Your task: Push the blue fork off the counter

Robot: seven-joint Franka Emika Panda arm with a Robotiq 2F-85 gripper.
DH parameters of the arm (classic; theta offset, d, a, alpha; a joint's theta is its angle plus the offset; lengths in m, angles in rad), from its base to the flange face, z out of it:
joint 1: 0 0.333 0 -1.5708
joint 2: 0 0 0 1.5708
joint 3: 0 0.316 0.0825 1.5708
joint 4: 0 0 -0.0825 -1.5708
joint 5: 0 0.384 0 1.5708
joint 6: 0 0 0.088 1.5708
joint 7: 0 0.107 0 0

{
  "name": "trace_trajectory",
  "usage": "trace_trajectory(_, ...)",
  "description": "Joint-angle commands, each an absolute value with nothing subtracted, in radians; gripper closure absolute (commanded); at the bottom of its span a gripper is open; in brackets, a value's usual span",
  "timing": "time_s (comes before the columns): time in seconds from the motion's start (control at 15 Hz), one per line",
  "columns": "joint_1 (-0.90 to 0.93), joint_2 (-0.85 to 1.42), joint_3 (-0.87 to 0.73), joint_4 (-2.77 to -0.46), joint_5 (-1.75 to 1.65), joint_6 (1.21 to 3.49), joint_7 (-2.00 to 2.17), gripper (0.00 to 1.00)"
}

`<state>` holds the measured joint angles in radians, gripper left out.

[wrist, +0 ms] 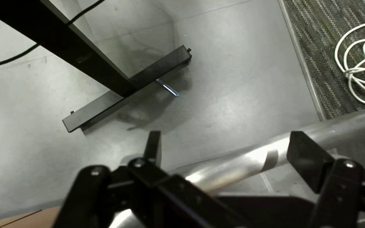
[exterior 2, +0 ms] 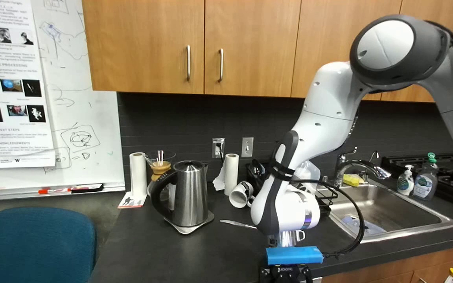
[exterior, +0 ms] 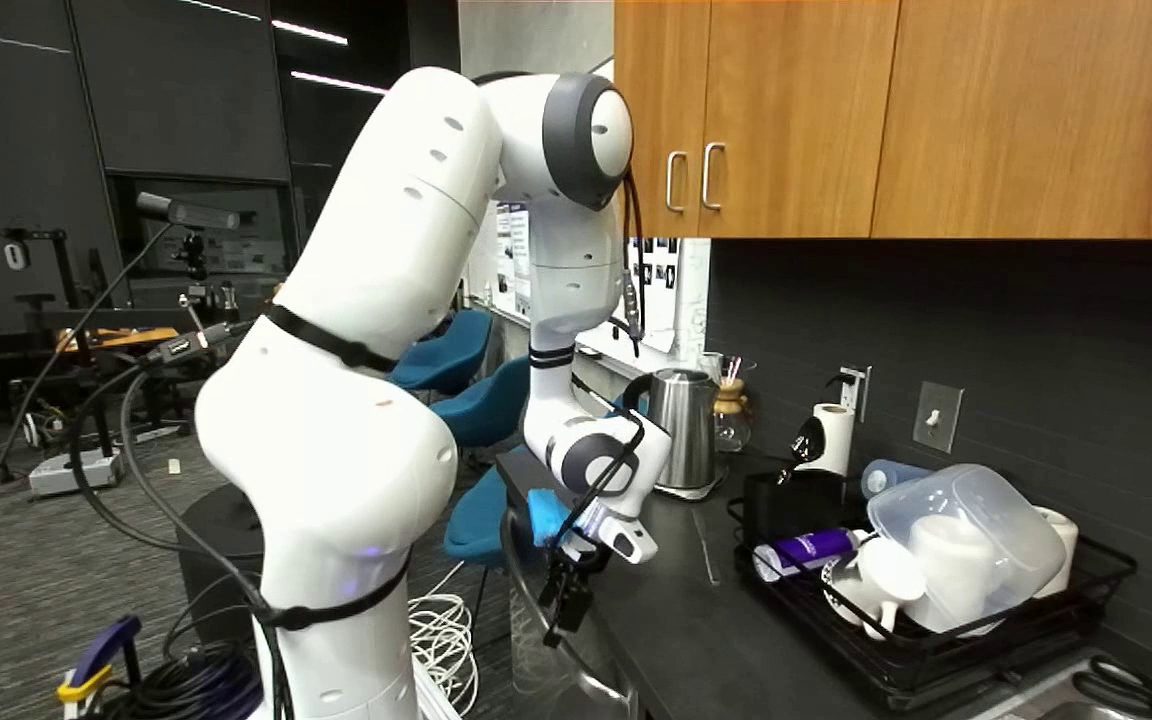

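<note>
A slim bluish handle [wrist: 168,88] lies on the grey floor in the wrist view, its far end hidden by a black stand. It may be the blue fork; its head does not show. No blue fork shows on the dark counter [exterior: 696,630], which also shows in an exterior view [exterior 2: 151,251]. My gripper [wrist: 225,142] is open, its fingers wide apart with nothing between them. In an exterior view the gripper [exterior: 566,600] points down at the counter's front edge. In an exterior view its fingertips are below the picture.
A shiny metal bar [wrist: 233,167] runs below the fingers. A silver utensil [exterior 2: 237,224] lies on the counter by the steel kettle [exterior 2: 190,192]. A black drying rack [exterior: 946,640] holds dishes. The black stand [wrist: 97,66] stands on the floor. The sink [exterior 2: 399,204] is farther along.
</note>
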<state>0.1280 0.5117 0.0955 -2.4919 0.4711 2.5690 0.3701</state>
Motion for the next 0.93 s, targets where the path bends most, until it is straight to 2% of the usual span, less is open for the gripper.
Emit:
trace_trajectory(0.0,0.141,0.423,0.077,-2.519,0.437,2.575,0.414,0.0)
trace_trajectory(0.87,0.127,0.414,0.088,-2.505,0.449,2.566,0.413,0.0)
